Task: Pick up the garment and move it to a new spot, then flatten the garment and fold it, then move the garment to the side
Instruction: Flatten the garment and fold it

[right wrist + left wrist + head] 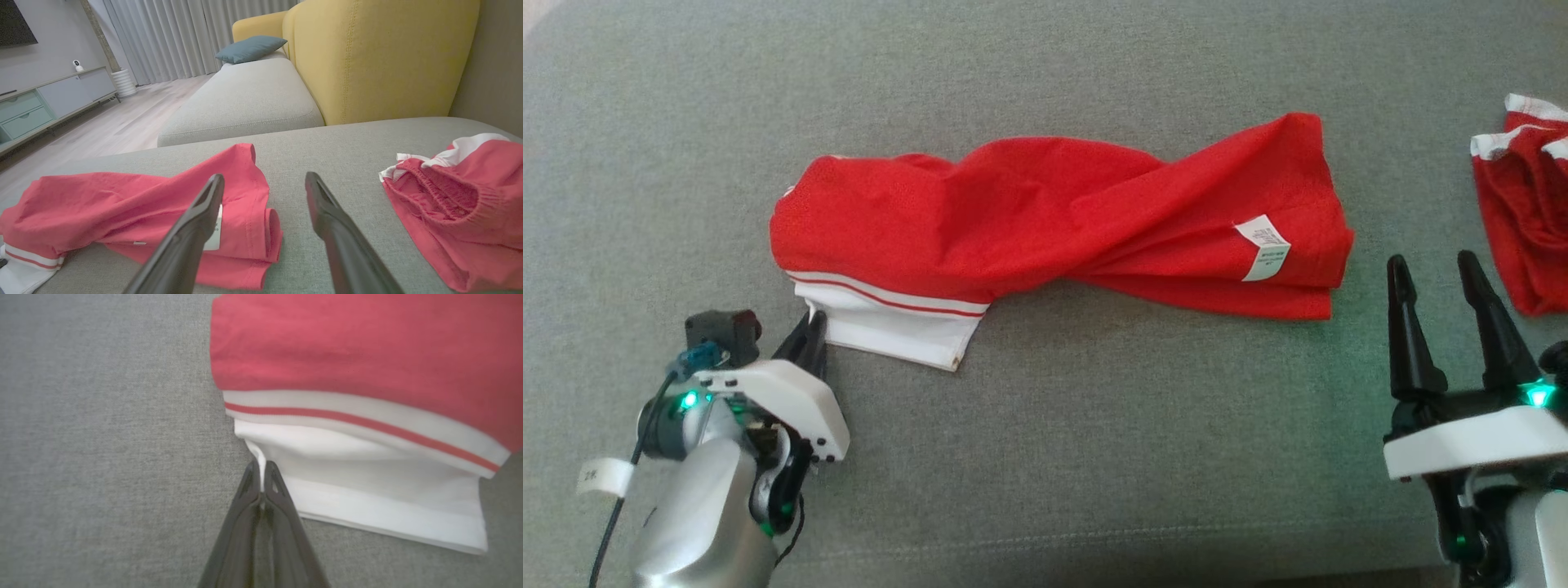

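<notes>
A broad grey woven-fabric seat cushion [1045, 474] lies under the long red knit garment [1062, 216]. The garment is stretched sideways across the cushion and twisted once near its middle. Grey fabric is bare on every side of it.

In the right wrist view a mustard-yellow upholstered sofa back [384, 57] rises beyond the garment, well apart from it. A second, paler grey seat pad [245, 98] runs away from the garment beside that back.

To the robot's right of the garment, with a strip of grey between them, lies a crumpled red piece of clothing with white trim and a gathered elastic band [1523, 220]. The two do not touch.

At the garment's left end a white sleeve panel with one thin red stripe [890, 322] sticks out toward the robot and lies flat on the cushion.

The left gripper [813, 331] is at the outer corner of that panel. In the left wrist view its two dark fingers are pressed together with a thin fold of the white cloth pinched between their tips.

The right gripper [1432, 263] hovers just off the garment's right end, on the near side. Its fingers are spread wide with nothing between them, and they do not touch the cloth.

A teal pillow [250, 48] rests on the far pad, well beyond the garment. A small white care label [1264, 247] lies on the red cloth near the garment's right end.
</notes>
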You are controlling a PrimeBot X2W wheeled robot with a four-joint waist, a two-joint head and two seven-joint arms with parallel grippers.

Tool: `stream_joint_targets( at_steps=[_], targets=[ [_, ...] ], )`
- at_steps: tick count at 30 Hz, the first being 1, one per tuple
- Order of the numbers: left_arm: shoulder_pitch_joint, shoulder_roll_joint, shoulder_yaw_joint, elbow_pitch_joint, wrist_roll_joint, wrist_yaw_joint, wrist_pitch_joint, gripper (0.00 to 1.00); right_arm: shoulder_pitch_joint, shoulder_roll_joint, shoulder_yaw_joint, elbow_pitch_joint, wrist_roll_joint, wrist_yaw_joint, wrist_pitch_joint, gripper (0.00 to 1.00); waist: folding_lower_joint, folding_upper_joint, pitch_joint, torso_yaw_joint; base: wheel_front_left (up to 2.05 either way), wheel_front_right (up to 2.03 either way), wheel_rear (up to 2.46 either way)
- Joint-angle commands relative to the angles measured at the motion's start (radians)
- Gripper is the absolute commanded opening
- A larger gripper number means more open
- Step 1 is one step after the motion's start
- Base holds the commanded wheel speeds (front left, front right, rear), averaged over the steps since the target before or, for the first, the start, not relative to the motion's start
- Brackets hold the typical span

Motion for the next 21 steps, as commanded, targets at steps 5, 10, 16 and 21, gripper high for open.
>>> stream_joint_targets(
  at_steps=[5,10,16,21],
  targets=[
    [-0.002,0.025,0.009,0.001,0.007,-0.001,-0.013,0.0,-0.054,-0.054,0.024,0.024,0.058,0.007,0.062,1.0,0.0,-0.0001,-0.002,0.003,0.0,0.0,0.0],
    [-0.011,0.022,-0.002,-0.023,0.013,0.006,-0.016,0.0,-0.138,-0.145,0.047,0.085,0.141,0.007,0.191,1.0,0.0,-0.0001,0.02,0.017,0.0,0.0,0.0],
    [-0.033,0.014,-0.014,-0.048,0.019,0.012,-0.016,0.0,-0.24,-0.229,0.096,0.128,0.226,0.007,0.334,1.0,0.0,-0.0001,0.054,0.035,0.0,0.0,0.0],
    [-0.055,0.005,-0.026,-0.062,0.023,0.015,-0.023,0.0,-0.331,-0.293,0.143,0.183,0.298,0.007,0.478,1.0,0.0,-0.0001,0.083,0.055,0.0,0.0,0.0]
  ],
)
